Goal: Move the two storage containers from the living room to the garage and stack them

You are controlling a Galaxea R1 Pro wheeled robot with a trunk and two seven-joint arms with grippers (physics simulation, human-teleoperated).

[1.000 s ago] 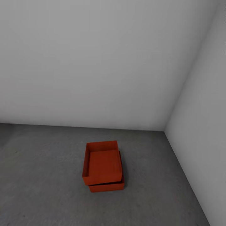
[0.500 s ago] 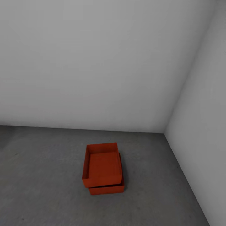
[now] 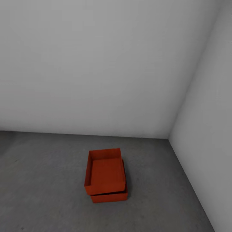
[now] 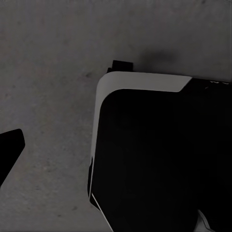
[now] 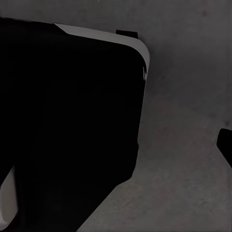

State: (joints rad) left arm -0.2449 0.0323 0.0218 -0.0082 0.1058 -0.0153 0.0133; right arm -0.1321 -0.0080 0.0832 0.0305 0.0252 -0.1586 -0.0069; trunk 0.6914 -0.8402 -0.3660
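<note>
In the corner of the garage, on the dark grey floor [image 3: 48, 180], the two storage containers stand one on the other. The upper container [image 3: 105, 172] is open at the top and sits slightly askew on the lower container [image 3: 109, 196], so that a strip of the lower one juts out along its near edge and its right side. Both are red-orange with low straight walls. The stack stands on bare concrete, near the back wall [image 3: 96, 64] and well apart from the side wall [image 3: 209, 129] at the right; the two pale grey walls meet behind and to the right of it.

In the left wrist view, a large black body with a pale rim [image 4: 145, 159], likely part of the robot's own base, hangs over mottled concrete, and a dark tip [image 4: 8, 150] pokes in at the edge, perhaps one finger of the left claw. The right wrist view gives much the same: a black mass [image 5: 67, 121] and a small dark tip [image 5: 226, 145] over the concrete. I cannot tell how far either claw is open, nor whether it has hold of anything.
</note>
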